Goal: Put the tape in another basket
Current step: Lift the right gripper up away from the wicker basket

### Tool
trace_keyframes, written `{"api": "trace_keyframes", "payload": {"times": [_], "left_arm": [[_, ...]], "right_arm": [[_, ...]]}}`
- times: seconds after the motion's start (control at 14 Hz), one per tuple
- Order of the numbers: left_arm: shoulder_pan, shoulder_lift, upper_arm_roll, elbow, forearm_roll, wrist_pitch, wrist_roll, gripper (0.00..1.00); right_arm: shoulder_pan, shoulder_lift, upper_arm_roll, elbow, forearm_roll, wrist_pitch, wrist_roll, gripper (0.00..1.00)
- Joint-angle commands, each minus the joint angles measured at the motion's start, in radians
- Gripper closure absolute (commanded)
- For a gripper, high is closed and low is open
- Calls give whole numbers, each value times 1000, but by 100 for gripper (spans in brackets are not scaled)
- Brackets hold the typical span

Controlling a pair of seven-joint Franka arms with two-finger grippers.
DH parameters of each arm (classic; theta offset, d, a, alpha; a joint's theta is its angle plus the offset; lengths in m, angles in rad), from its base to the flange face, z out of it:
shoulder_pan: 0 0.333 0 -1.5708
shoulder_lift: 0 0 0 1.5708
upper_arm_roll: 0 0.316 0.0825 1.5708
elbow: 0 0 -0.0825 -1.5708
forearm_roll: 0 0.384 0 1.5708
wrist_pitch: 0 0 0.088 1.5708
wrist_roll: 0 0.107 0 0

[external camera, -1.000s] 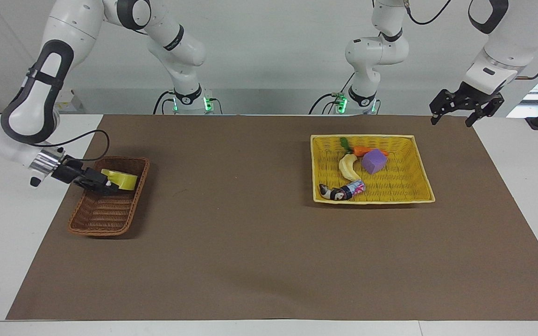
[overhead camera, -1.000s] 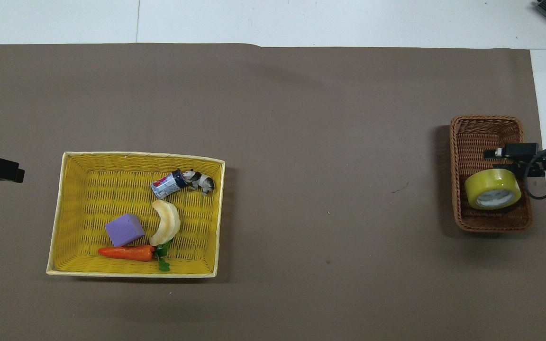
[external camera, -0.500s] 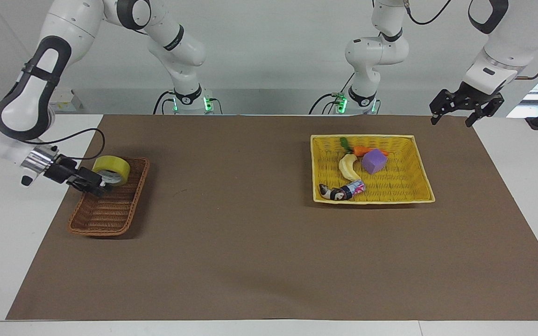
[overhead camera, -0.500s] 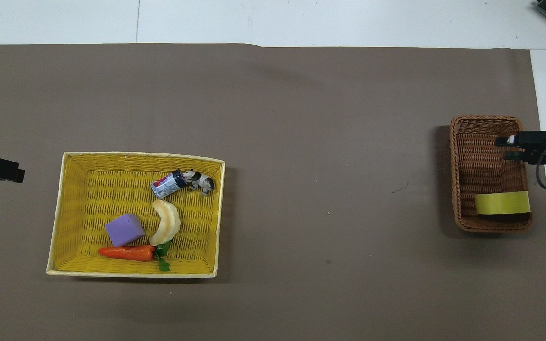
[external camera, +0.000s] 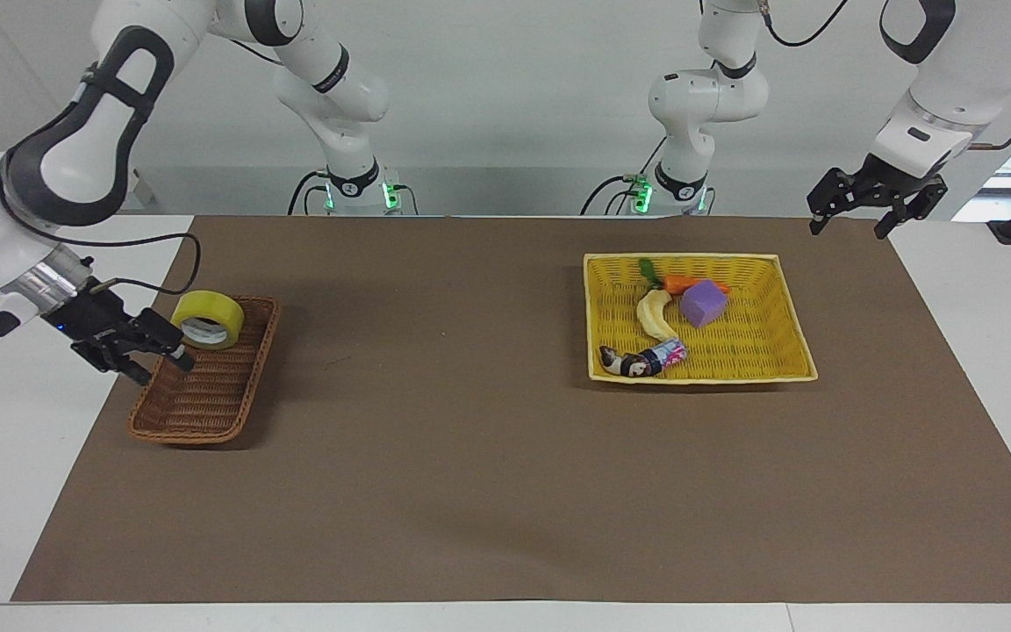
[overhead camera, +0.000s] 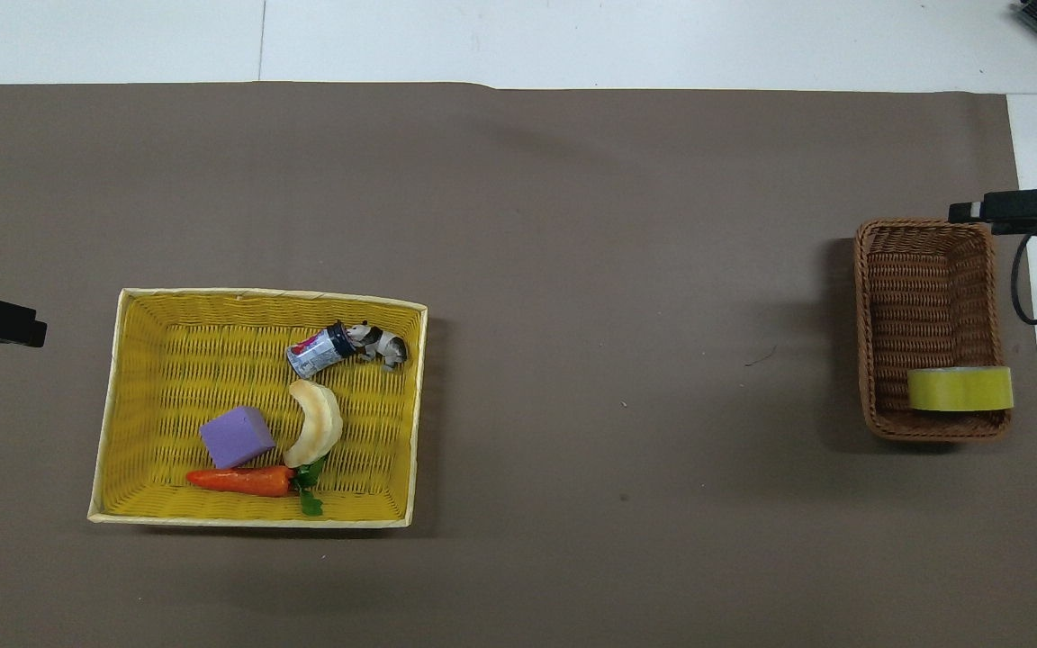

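The left gripper, jaws spread and empty, waits over the table edge at the robots' end. Next comes the roll of translucent yellow packing tape, standing on edge in the narrow brown wicker basket, at the end nearest the robots. The purple foam cube lies in the squarish yellow woven basket. The right gripper, fingers spread and empty, hangs over the wicker basket's outer rim, apart from the tape.
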Motion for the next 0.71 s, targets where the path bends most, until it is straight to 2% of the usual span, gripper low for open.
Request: {"api": "trace_keyframes", "payload": {"times": [0.0,0.21,0.43,0.64], "left_arm": [[6,6,-4,17,17,-16,12,0],[6,6,-4,17,17,-16,12,0],[6,6,-4,17,18,-16,12,0],[6,6,-4,17,17,-16,12,0]], "right_arm": [[75,-86,2,-31,-171,6,136,0],[181,-161,2,-69,-315,-8,343,0],[268,-211,2,-78,-371,-84,527,0],[293,-251,2,-37,-423,-185,579,0]]}}
